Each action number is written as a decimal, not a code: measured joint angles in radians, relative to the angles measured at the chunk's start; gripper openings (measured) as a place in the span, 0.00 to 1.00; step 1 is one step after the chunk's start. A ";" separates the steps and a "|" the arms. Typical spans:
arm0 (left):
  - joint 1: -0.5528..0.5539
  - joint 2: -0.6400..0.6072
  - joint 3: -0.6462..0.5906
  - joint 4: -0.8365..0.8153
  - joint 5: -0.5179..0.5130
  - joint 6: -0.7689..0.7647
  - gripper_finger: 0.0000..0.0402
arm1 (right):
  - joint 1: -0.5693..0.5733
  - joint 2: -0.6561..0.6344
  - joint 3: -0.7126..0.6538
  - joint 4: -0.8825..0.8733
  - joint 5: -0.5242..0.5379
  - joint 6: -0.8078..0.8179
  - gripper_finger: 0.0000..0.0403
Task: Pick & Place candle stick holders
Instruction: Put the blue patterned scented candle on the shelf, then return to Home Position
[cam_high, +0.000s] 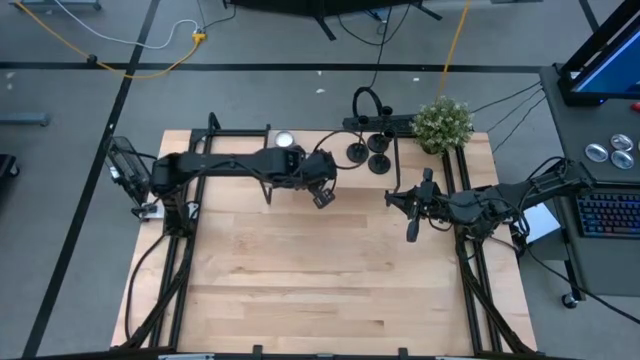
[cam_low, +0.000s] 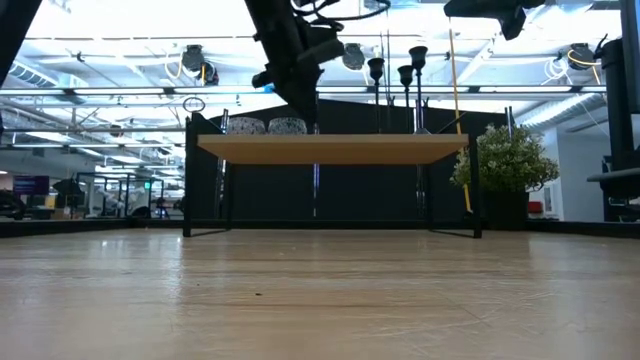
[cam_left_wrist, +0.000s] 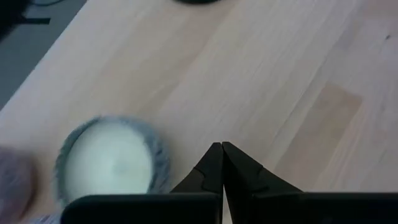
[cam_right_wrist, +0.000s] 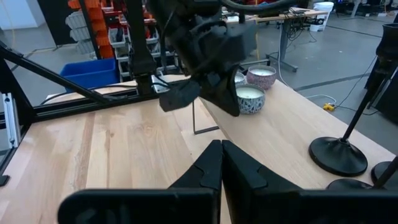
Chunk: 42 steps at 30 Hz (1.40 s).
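A light wooden table (cam_high: 320, 270) fills the middle of the high view, mostly bare, with a black frame along its edges. The left arm reaches from the table's left edge across its far part, and the left gripper (cam_high: 322, 197) hangs above the wood there with its two fingers pressed together and nothing between them; in its wrist view the closed tips (cam_left_wrist: 222, 149) hover over bare planks beside a pale candle in a grey patterned cup (cam_left_wrist: 112, 160). The right arm comes in from the right edge, and the right gripper (cam_high: 411, 232) points toward the middle of the table with its fingers likewise closed on nothing (cam_right_wrist: 221, 147). A small leafy green plant (cam_high: 443, 121) stands at the far right corner of the table. Just to the left of it, near the far edge, stand the candle stick holders (cam_high: 368, 156), black discs with thin stems, grouped close together and apart from both grippers; three disc bases show in the right wrist view. Two candle cups (cam_right_wrist: 254, 93) sit farther left along the far edge, behind the left arm.
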 joint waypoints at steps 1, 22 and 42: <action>0.001 0.004 0.000 0.009 0.005 0.001 0.01 | 0.000 0.000 0.000 0.000 0.000 -0.001 0.00; 0.070 0.003 -0.049 -0.009 -0.005 0.049 0.00 | 0.000 0.000 0.000 -0.001 0.000 -0.001 0.00; 0.034 -0.026 0.206 -0.060 -0.069 0.066 0.00 | 0.000 0.000 0.000 -0.001 0.000 0.001 0.00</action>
